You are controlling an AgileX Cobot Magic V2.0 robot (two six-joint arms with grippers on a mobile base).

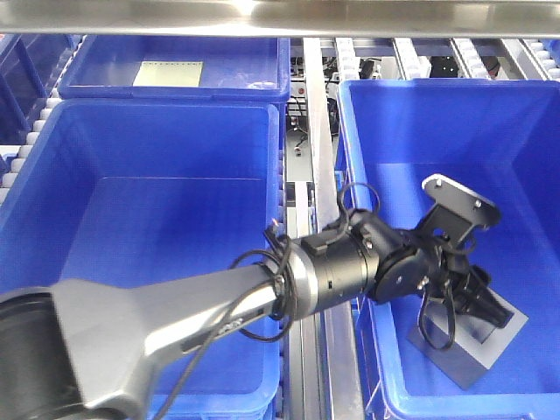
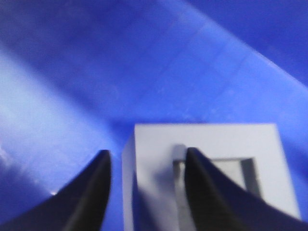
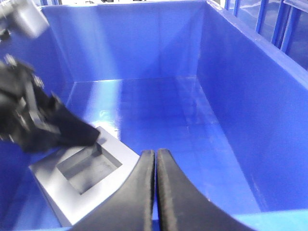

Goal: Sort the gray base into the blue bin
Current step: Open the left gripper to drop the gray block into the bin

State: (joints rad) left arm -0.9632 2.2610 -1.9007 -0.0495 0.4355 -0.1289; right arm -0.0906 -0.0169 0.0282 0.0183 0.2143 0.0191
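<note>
- One gray base (image 3: 86, 178) rests on the blue bin (image 3: 226, 120) floor.
- Left pincer (image 2: 144, 192) spread, straddling its wall; right pincer (image 3: 155, 192) pressed together.
- Advice: retract straight up, without snagging the recess.

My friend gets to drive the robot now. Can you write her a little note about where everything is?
Left gripper: open, one finger inside the gray base's recess, the other outside its wall, not clamped.
Right gripper: shut, holding nothing, held just outside the same blue bin.
Done: the base sits on that bin's floor.
Left: pull the left gripper up and clear.
</note>
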